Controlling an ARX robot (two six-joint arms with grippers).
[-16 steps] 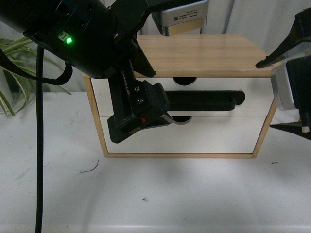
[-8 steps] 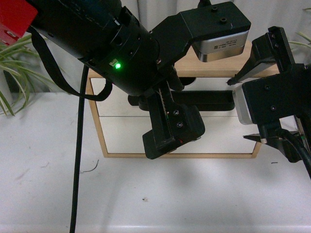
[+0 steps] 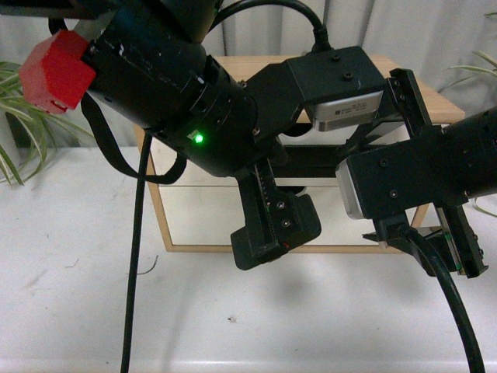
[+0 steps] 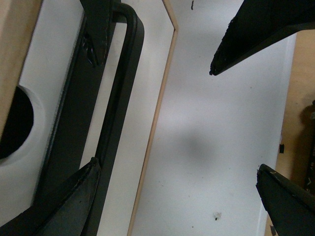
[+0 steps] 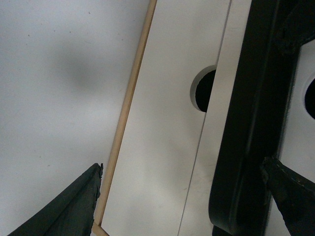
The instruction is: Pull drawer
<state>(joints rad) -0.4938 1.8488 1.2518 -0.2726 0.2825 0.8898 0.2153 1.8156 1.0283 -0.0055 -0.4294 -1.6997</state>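
Note:
The drawer (image 3: 165, 159) is the upper one in a light wood cabinet (image 3: 159, 221); its white front (image 4: 54, 73) carries a long black bar handle (image 4: 123, 98) and a half-round notch (image 4: 15, 123). Both arms crowd in front of it and hide most of it in the front view. My left gripper (image 4: 176, 167) is open, with one finger (image 4: 74, 206) lying over the handle and the other out over the table. My right gripper (image 5: 182, 164) is open too. The handle (image 5: 246, 123) sits between its fingers, close to the far finger (image 5: 290, 191).
Below sits a plain white drawer (image 5: 162, 123) with its own notch (image 5: 204, 91). A white table (image 3: 78, 311) runs in front of the cabinet. A plant (image 3: 15, 132) stands at the left. A black cable (image 3: 132, 272) hangs from the left arm, which carries a red block (image 3: 54, 70).
Both arms have swung in over the cabinet front: the left arm to the right and lower, the right arm leftward from the frame's edge. The cabinet has not moved.

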